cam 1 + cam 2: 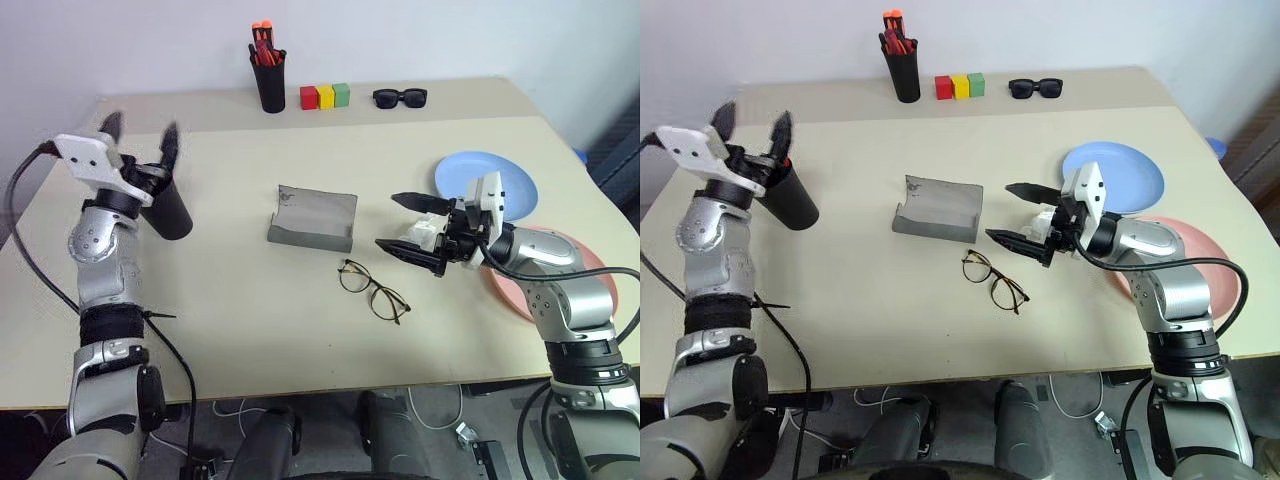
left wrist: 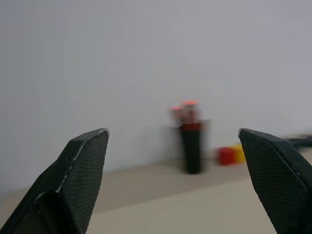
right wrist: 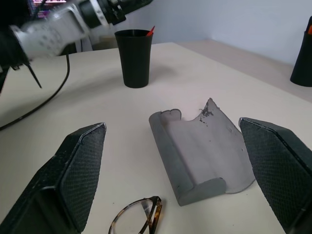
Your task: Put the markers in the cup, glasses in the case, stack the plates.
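Desk point(image 1: 250, 300) items: my left gripper point(image 1: 142, 135), jaws spread and empty, above the cup point(image 1: 170, 208) at far left, a red marker point(image 3: 150, 30) tip at its rim; my right gripper point(image 1: 408, 224), jaws released, beside open case point(image 1: 312, 220) and glasses point(image 1: 372, 289); blue plate point(image 1: 515, 175) and pink plate point(image 1: 575, 255) right

A pale beige bench point(image 1: 250, 300) stood against a plain white wall point(image 1: 400, 40), evenly lit. A seam ran across its top near the far edge. Below its near edge lay a grey floor point(image 1: 440, 420) with loose white cables point(image 1: 430, 410).
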`<state>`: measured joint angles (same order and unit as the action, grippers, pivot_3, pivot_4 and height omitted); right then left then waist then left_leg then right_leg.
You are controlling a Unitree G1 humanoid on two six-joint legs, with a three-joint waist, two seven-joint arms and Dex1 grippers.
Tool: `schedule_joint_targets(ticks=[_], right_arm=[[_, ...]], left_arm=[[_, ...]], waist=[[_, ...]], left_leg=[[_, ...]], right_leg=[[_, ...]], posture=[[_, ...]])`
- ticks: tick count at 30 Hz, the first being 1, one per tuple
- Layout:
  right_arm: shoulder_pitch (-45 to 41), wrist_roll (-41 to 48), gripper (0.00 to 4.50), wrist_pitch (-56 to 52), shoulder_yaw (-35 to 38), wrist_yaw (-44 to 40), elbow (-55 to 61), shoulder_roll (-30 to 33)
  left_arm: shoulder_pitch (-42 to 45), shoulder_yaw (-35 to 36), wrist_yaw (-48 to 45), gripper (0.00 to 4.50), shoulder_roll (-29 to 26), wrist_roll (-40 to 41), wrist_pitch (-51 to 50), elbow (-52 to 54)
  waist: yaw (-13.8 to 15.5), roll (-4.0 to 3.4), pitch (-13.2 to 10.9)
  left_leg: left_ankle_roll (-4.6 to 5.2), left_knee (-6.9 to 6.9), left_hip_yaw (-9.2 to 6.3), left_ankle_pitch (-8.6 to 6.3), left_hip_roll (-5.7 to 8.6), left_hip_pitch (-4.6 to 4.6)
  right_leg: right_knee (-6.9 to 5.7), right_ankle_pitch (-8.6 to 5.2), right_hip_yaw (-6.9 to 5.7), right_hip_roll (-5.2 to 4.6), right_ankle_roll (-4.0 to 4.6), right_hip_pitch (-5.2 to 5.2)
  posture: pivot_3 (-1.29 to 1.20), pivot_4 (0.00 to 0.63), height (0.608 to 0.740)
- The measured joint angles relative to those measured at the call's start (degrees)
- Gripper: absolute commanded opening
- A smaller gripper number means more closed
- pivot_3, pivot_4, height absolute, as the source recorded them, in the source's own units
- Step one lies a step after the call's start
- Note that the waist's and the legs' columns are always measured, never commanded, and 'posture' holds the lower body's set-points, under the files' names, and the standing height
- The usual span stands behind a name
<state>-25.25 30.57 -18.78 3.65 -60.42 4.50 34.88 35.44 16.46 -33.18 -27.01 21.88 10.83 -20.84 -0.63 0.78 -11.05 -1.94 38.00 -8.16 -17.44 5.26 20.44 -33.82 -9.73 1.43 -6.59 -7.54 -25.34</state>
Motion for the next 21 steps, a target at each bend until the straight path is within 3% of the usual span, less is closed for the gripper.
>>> schedule_joint_targets(ticks=[7,14,21], right_arm=[[-0.2,-0.8,4.5,0.7,-0.2,-0.7,-1.5,0.0],[-0.4,-1.2,4.5,1.4,-0.2,-0.2,-2.2,-0.1],[1.2,-1.3,4.5,1.7,-0.1,1.2,-0.2,0.0]], left_arm=[[2.3,-13.5,-19.2,4.42,-5.3,4.2,-17.5,11.0],[10.6,-24.6,-30.2,4.42,-3.3,-5.4,-15.5,-5.2],[14.7,-29.1,-32.8,4.42,1.0,-14.1,-7.1,-22.0]], waist=[[-0.3,-0.01,0.0],[-0.1,-0.01,0.0],[0.0,0.0,0.0]], left_leg=[[0.0,0.03,0.02,0.0,0.01,-0.06],[0.01,0.03,0.02,0.0,0.02,-0.04],[0.02,0.03,0.02,0.0,0.02,0.02]], right_leg=[[-0.09,0.0,0.0,0.07,0.0,0.01],[-0.05,0.01,0.0,0.1,0.01,0.01],[0.02,0.01,0.0,0.09,0.0,0.0]], posture=[[0.0,0.15,0.74],[0.0,0.15,0.74],[0.0,0.15,0.74]])
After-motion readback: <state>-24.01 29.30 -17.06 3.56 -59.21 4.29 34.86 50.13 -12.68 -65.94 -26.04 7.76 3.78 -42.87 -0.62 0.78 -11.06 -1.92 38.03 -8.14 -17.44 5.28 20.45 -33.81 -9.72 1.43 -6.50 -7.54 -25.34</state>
